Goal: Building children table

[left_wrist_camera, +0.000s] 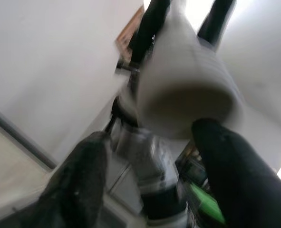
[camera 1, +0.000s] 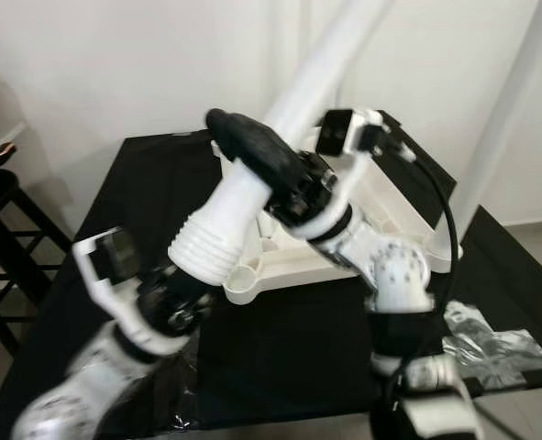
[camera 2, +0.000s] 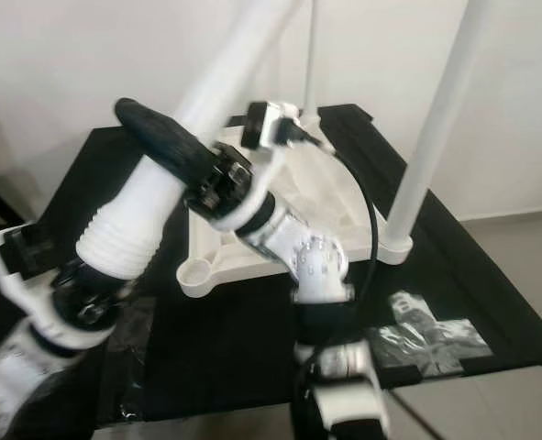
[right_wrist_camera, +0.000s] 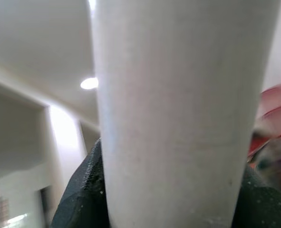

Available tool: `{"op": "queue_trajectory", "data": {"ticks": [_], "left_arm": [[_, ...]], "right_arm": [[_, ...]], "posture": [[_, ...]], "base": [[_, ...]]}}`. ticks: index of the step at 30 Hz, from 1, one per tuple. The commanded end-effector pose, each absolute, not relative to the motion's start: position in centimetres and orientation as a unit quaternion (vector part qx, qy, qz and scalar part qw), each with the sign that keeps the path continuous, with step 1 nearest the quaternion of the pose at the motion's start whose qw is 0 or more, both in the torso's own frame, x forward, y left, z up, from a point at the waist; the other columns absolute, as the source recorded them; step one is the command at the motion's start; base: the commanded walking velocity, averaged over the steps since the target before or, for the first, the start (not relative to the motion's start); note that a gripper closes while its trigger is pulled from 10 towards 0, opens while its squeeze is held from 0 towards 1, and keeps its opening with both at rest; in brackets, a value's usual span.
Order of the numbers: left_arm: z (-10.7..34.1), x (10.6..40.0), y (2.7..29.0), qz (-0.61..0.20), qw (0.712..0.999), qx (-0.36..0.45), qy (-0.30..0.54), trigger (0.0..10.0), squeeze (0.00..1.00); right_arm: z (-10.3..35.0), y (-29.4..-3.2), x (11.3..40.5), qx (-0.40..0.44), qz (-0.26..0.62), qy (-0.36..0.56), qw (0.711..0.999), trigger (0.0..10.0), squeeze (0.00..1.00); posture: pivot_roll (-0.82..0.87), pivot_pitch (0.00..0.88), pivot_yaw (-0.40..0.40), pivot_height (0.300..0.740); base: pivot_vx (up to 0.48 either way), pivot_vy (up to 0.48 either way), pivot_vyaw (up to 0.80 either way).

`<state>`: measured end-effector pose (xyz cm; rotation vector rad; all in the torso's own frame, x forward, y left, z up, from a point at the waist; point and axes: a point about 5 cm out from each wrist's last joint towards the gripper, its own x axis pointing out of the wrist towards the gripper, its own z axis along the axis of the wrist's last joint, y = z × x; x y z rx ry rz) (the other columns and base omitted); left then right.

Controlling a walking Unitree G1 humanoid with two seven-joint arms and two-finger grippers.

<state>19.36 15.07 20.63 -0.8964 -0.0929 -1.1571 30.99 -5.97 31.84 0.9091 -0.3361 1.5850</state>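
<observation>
White walls back a black rectangular table (camera 2: pixel 491 275), with a dark stool (camera 1: pixel 0 197) off its left edge. White plastic children's tabletop (camera 2: pixel 252 247) lies upside down mid-table; one white leg (camera 2: pixel 436 137) stands in its right corner socket, another (camera 2: pixel 312 55) at the far corner. Right gripper holds a loose white ribbed-end plastic table leg (camera 1: pixel 243 197) tilted above the near-left corner: right gripper (camera 1: pixel 252 147) clamped mid-shaft, left gripper (left_wrist_camera: pixel 145 156) open just off the ribbed end. Crumpled clear plastic wrap (camera 1: pixel 491 344) lies near the table's front right edge.
</observation>
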Motion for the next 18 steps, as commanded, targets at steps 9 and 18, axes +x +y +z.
{"op": "queue_trajectory", "data": {"ticks": [9, 18], "left_arm": [[20.6, 18.2, 19.1, -0.424, 0.856, -0.295, -0.031, 10.0, 1.00], [21.6, 21.0, 20.8, -0.218, 0.967, -0.118, -0.060, 10.0, 0.35]], "right_arm": [[34.0, -8.7, 34.1, 0.348, 0.622, -0.189, 0.675, 0.0, 0.00], [32.1, -6.3, 35.7, 0.158, 0.626, -0.129, 0.752, 0.8, 0.00]], "posture": [[-0.01, 0.140, -0.011, 0.740], [0.00, 0.184, -0.040, 0.740]], "base": [[0.000, 0.000, 0.00], [0.000, 0.000, 0.00]]}}
